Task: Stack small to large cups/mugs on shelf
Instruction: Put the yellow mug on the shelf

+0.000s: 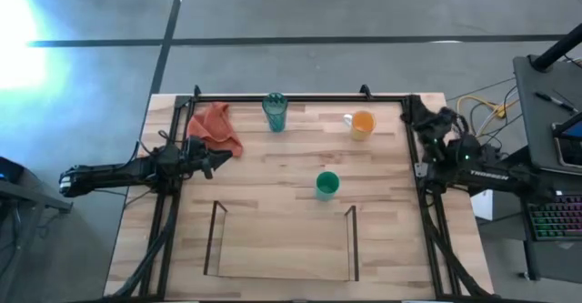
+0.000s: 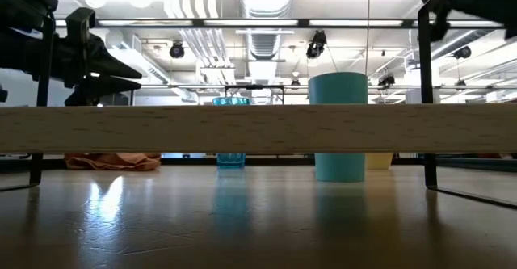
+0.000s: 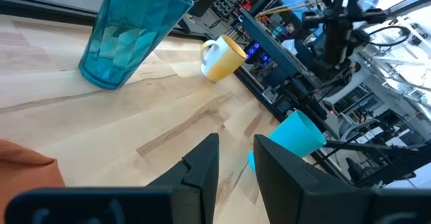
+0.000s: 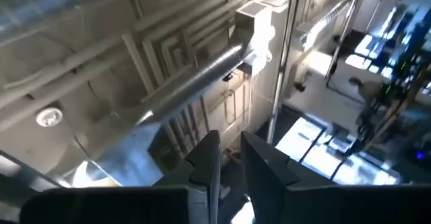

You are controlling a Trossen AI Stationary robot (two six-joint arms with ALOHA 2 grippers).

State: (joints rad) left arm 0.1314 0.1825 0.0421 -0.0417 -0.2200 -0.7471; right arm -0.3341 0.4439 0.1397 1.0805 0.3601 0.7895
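The small green cup stands upright mid-table; it also shows in the low view. The orange mug with its white handle stands at the far right, and the ribbed teal tumbler stands at the far middle. The wooden shelf lies at the near edge. My left gripper hovers at the table's left, beside the cloth. It points toward the cups and is slightly open and empty. My right gripper is folded back at the right edge, points up and is slightly open and empty.
A red-orange cloth lies at the far left, just beyond my left gripper. A black metal frame runs around the table's edges. Bare wood lies between the green cup and the shelf. A desk with a keyboard stands to the right.
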